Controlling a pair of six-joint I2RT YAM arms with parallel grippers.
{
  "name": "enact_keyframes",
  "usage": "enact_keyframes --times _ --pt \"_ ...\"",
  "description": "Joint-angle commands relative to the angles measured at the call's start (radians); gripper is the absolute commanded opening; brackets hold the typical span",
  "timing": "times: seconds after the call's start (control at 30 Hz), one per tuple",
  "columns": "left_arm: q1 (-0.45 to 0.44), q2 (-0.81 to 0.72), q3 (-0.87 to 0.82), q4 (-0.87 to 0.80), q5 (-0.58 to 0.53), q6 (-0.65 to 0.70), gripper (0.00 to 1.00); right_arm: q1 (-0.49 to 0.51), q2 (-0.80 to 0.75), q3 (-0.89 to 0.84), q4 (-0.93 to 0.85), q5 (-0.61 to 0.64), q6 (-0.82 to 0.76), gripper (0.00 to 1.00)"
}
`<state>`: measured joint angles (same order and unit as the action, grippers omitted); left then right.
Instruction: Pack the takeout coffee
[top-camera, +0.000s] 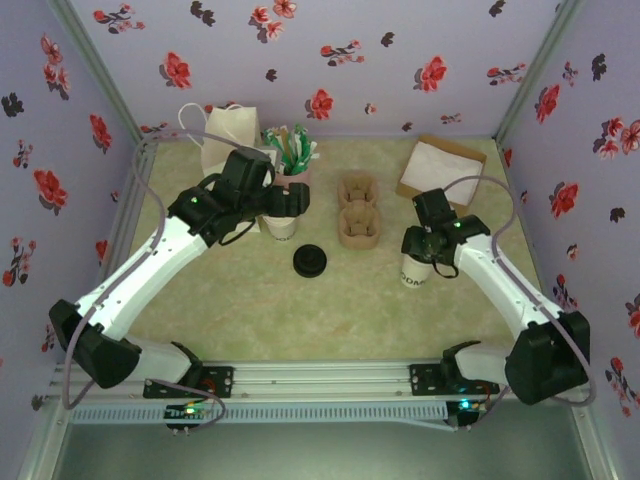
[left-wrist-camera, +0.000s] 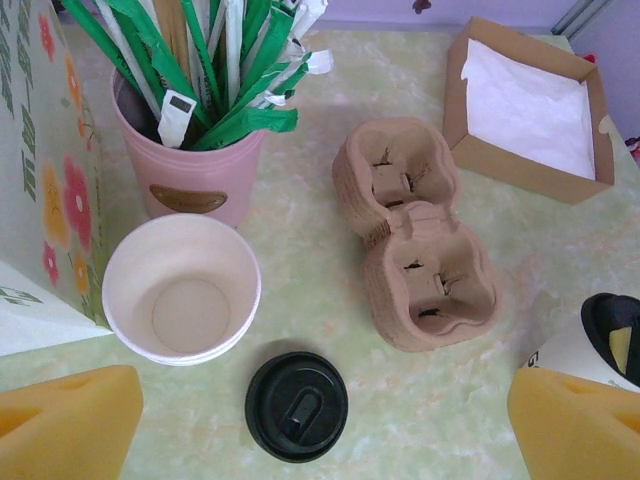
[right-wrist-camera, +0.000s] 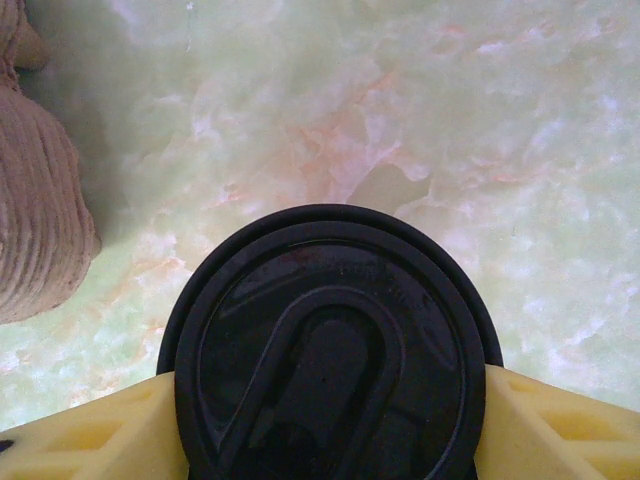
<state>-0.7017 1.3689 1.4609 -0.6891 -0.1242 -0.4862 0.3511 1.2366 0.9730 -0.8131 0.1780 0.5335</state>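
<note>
Gripping the coffee cup (top-camera: 413, 272) at its black top (right-wrist-camera: 330, 340), the right pincer (top-camera: 424, 247) presses its yellow fingers (right-wrist-camera: 92, 440) against both sides of the rim. The cup is to the right of the brown carrier (top-camera: 358, 211) and a little nearer the front edge of the table (top-camera: 250, 310), with a bare strip of table separating the two. Dark letters run across the cup's cream side, something like "DOA", too small to read surely. Whether its base touches the table I cannot tell.

The carrier's two pockets (left-wrist-camera: 432, 280) are empty, each with slit flaps at the bottom. Left of the carrier stands a pink cup (left-wrist-camera: 190, 175) stuffed with green and white sachets (left-wrist-camera: 245, 120). It bears a brown oval label (left-wrist-camera: 188, 198) whose writing is blurred. Just in front of the pink cup is a stack of open cream cups (left-wrist-camera: 182, 290). The left pincer (top-camera: 284, 204) hangs high above the stack, jaws spread wide and holding nothing.

A loose lid (left-wrist-camera: 296, 405), black, lies on the table in front of the carrier and to its left. Further left of the carrier, a white paper bag (left-wrist-camera: 40, 170) shows pink and orange flowers and green lettering, cut off and unreadable. Right of the carrier and behind it, a brown cardboard box (left-wrist-camera: 478, 155) holds white napkins (left-wrist-camera: 525, 105).
</note>
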Motion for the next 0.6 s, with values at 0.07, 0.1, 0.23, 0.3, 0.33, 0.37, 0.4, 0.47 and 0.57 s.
enact_keyframes --times 0.07,0.1,0.23,0.3,0.33,0.37,0.4,0.47,0.57 --pt "0.004 -0.031 -0.021 0.013 -0.023 0.015 0.95 0.039 -0.066 -0.059 -0.026 0.076 0.05 0.65" --pt "0.004 -0.033 -0.023 0.018 -0.024 0.015 0.95 0.044 -0.078 -0.069 -0.02 0.083 0.058 0.65" --pt "0.004 -0.04 -0.033 0.029 -0.023 0.013 0.95 0.049 -0.121 -0.117 0.025 0.104 0.079 0.64" --pt "0.004 -0.043 -0.037 0.031 -0.023 0.011 0.95 0.051 -0.14 -0.133 0.049 0.124 0.081 0.64" --pt "0.004 -0.045 -0.038 0.032 -0.023 0.011 0.95 0.051 -0.149 -0.142 0.062 0.136 0.078 0.64" --pt "0.004 -0.047 -0.04 0.035 -0.023 0.011 0.95 0.051 -0.156 -0.147 0.074 0.146 0.074 0.64" --pt "0.004 -0.048 -0.042 0.037 -0.024 0.012 0.95 0.051 -0.16 -0.148 0.083 0.15 0.072 0.64" --pt "0.004 -0.049 -0.044 0.04 -0.023 0.011 0.95 0.051 -0.161 -0.148 0.101 0.199 0.064 0.64" --pt "0.004 -0.052 -0.045 0.045 -0.023 0.012 0.95 0.051 -0.149 -0.136 0.117 0.243 0.057 0.64"
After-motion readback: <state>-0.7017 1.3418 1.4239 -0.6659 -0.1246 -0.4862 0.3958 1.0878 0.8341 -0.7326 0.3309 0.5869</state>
